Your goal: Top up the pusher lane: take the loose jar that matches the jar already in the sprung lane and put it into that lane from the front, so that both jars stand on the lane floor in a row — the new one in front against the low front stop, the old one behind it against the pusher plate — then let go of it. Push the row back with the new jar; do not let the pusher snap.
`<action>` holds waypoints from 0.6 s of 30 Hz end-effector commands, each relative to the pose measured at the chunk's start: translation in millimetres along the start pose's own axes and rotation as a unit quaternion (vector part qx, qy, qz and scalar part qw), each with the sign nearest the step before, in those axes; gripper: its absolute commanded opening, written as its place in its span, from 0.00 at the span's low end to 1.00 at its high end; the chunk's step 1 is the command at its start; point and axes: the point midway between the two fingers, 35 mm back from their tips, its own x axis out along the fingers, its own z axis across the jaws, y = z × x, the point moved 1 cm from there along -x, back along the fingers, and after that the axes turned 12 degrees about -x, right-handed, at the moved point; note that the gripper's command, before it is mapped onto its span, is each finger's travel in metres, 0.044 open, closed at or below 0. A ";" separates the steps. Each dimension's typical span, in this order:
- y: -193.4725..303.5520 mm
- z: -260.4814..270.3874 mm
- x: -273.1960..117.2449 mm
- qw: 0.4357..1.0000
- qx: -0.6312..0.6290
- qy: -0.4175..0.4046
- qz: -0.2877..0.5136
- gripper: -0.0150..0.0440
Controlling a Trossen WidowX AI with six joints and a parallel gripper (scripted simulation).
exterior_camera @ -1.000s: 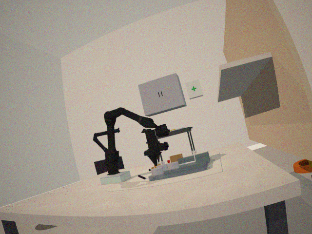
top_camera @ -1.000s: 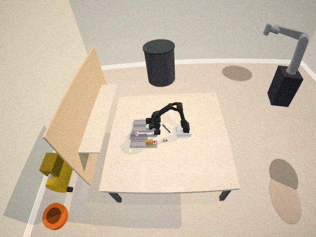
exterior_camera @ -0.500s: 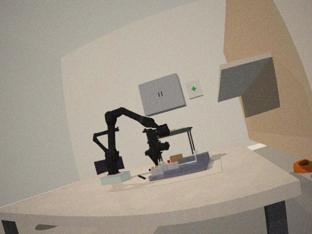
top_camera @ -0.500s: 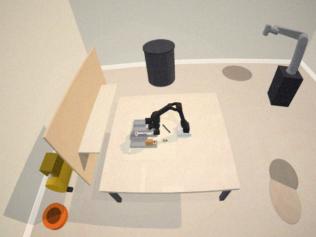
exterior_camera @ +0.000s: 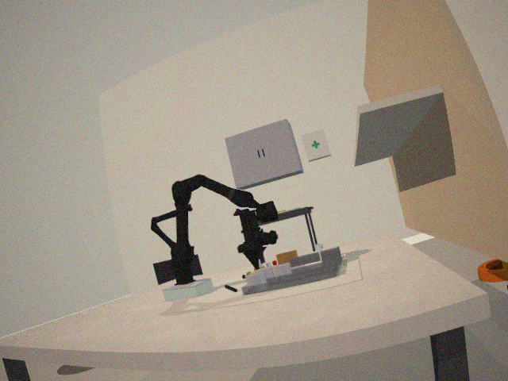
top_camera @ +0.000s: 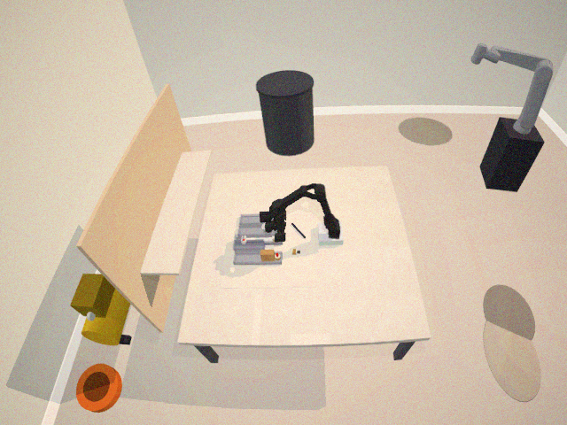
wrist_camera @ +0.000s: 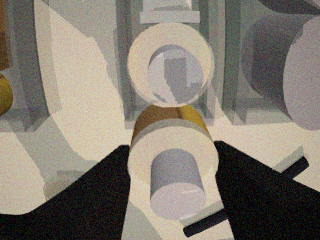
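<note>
— Where is the loose jar sitting right now?

— The loose jar [wrist_camera: 172, 170], cream with a grey lid and a yellow band, is being pinched between the two dark fingers of the tool [wrist_camera: 172, 183]. It is hanging just in front of the mouth of the sprung lane [wrist_camera: 127, 47], in line with it.

— And the jar in the lane?

— The matching jar [wrist_camera: 171, 66] is standing in that lane, directly beyond the held jar. In the wrist view the two are overlapping at their rims, so I cannot tell whether they are touching. A pale plate [wrist_camera: 170, 16] is showing across the lane just behind the matching jar.

— What is lying around the lane?

— To its right, another lane is holding a large grey cylinder [wrist_camera: 303, 74]. To its left, a yellow object [wrist_camera: 4, 95] is peeking in at the frame edge. In the top view, a brown box [top_camera: 265, 254] is sitting in a neighbouring lane of the grey rack [top_camera: 244, 256], nearer the viewer than the tool [top_camera: 277, 236]. A thin dark rod [top_camera: 298, 229] is lying on the tabletop [top_camera: 320, 297] between the rack and the arm's base [top_camera: 330, 237].

— From the side?

— The arm [exterior_camera: 213, 188] is arching over, and the tool [exterior_camera: 255, 262] is pointing down at the rack's near end [exterior_camera: 262, 279].
</note>
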 end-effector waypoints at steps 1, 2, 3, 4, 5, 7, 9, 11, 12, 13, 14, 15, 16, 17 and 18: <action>-8.3 -2.2 -2.0 1.000 0.000 0.004 -0.011 0.25; -8.7 -2.3 -2.0 1.000 0.000 0.004 -0.011 0.25; -9.1 -2.4 -2.1 1.000 0.000 0.004 -0.011 0.25; -9.5 -2.5 -2.1 1.000 0.000 0.004 -0.011 0.25; -9.9 -2.6 -2.1 1.000 0.000 0.004 -0.011 0.25; -10.7 -2.7 -2.2 1.000 0.000 0.004 -0.011 0.25; -11.5 -2.9 -2.3 1.000 0.000 0.004 -0.011 0.25; -12.3 -3.1 -2.4 1.000 0.000 0.004 -0.011 0.25; -12.7 -3.2 -2.4 1.000 0.000 0.004 -0.011 0.25; -13.1 -3.3 -2.5 1.000 0.000 0.004 -0.011 0.25; -13.5 -3.3 -2.5 1.000 0.000 0.004 -0.011 0.25; -13.9 -3.4 -2.5 1.000 0.000 0.004 -0.011 0.25; -14.3 -3.5 -2.6 1.000 0.000 0.004 -0.011 0.25; -14.7 -3.6 -2.6 1.000 0.000 0.004 -0.011 0.25; -15.1 -3.7 -2.7 1.000 0.000 0.004 -0.011 0.25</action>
